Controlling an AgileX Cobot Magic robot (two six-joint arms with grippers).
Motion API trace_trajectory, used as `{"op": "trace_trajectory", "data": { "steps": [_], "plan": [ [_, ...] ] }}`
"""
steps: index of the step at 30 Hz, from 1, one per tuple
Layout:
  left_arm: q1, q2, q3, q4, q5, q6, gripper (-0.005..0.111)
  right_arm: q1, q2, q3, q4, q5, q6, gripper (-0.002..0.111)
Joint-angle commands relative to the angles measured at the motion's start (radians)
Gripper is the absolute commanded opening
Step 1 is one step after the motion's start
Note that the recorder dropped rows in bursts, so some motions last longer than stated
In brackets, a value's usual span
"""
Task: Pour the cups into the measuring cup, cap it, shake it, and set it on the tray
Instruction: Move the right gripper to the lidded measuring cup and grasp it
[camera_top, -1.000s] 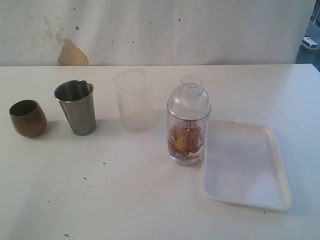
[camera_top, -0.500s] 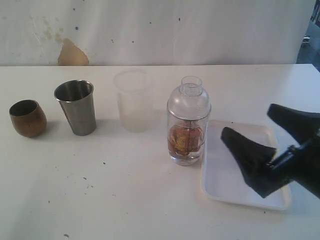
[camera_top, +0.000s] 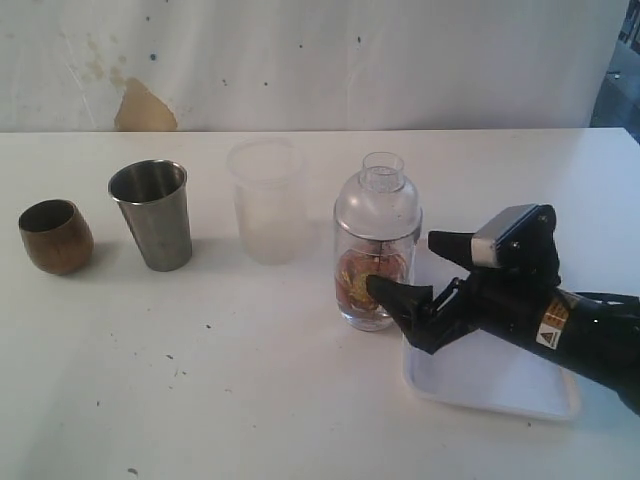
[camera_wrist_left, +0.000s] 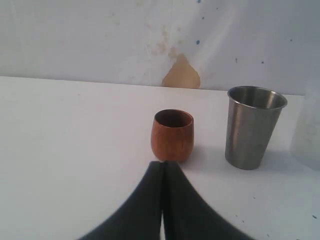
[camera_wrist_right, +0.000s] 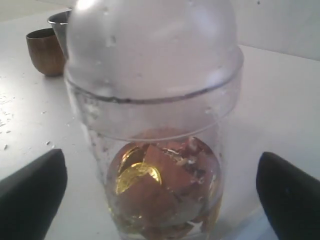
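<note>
Reaching in from the right since half a second ago, the right gripper (camera_top: 405, 263) has crossed the tray (camera_top: 480, 388) and now sits at the measuring cup (camera_top: 377, 250). Its fingers are spread wide, one on the near side of the cup and one on the far right, and neither touches it. The measuring cup stands upright on the table (camera_top: 250, 380), just left of the tray, capped with a clear dome, with brown and gold pieces inside. Further left stand a frosted cup (camera_top: 266, 200), the steel cup (camera_top: 153, 215) and the wooden cup (camera_top: 55, 236). The left gripper (camera_wrist_left: 162, 172) is clenched with nothing in it, well back from the wooden cup.
</note>
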Motion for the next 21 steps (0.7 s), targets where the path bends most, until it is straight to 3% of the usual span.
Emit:
{"op": "trace_trajectory", "data": {
  "steps": [1, 15, 18, 21],
  "plan": [
    [0.0, -0.004, 0.006, -0.004, -0.005, 0.0, 0.0, 0.0, 0.081, -0.074, -0.017, -0.019, -0.014, 0.095],
    [0.0, -0.004, 0.006, -0.004, -0.005, 0.0, 0.0, 0.104, 0.153, -0.2, 0.04, 0.005, -0.008, 0.092],
    [0.0, -0.004, 0.006, -0.004, -0.005, 0.0, 0.0, 0.104, 0.153, -0.2, 0.069, 0.027, -0.01, 0.073],
    [0.0, -0.004, 0.006, -0.004, -0.005, 0.0, 0.0, 0.104, 0.153, -0.2, 0.069, 0.027, -0.032, 0.038]
  ]
}}
